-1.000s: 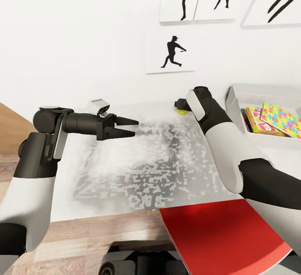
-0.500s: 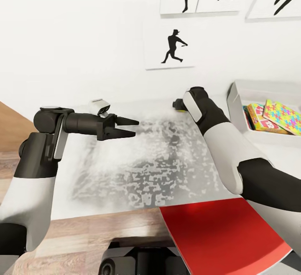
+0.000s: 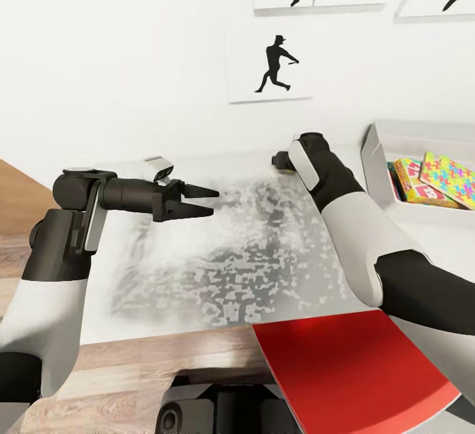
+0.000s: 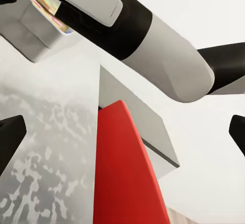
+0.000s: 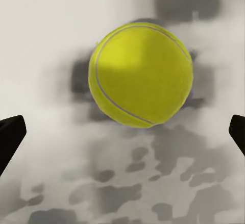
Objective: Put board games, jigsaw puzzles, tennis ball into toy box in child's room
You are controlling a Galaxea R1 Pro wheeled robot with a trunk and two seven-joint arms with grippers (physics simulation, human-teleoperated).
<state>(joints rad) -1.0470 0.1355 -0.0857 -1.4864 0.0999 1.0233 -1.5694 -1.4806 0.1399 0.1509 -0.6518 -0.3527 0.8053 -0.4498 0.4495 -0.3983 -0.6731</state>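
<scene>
Table (image 3: 198,269), pale with a grey mottled patch, takes up the middle of the head view, and the tennis ball (image 5: 141,74) lies on it at about one o'clock from the centre, close to the back edge by the white wall. In the head view the ball is almost wholly hidden behind the right arm's wrist, so little of it can be made out there. The right wrist view shows it plainly: yellow-green, resting on the mottled surface, with the right gripper (image 5: 122,132) above it, its dark fingertips (image 5: 11,132) spread wide at either edge and touching nothing. At three o'clock stands the toy box (image 3: 379,147), white and open-topped, already holding a bright jigsaw puzzle (image 3: 450,180) leaning over a board game (image 3: 412,183). A red chair sits at five o'clock, beyond the table's near edge. At nine o'clock the left gripper (image 3: 210,200) hangs over the table, pointing toward three o'clock, jaws parted and empty. On the wall at twelve o'clock hangs a picture (image 3: 270,64) of a black batter in silhouette.
</scene>
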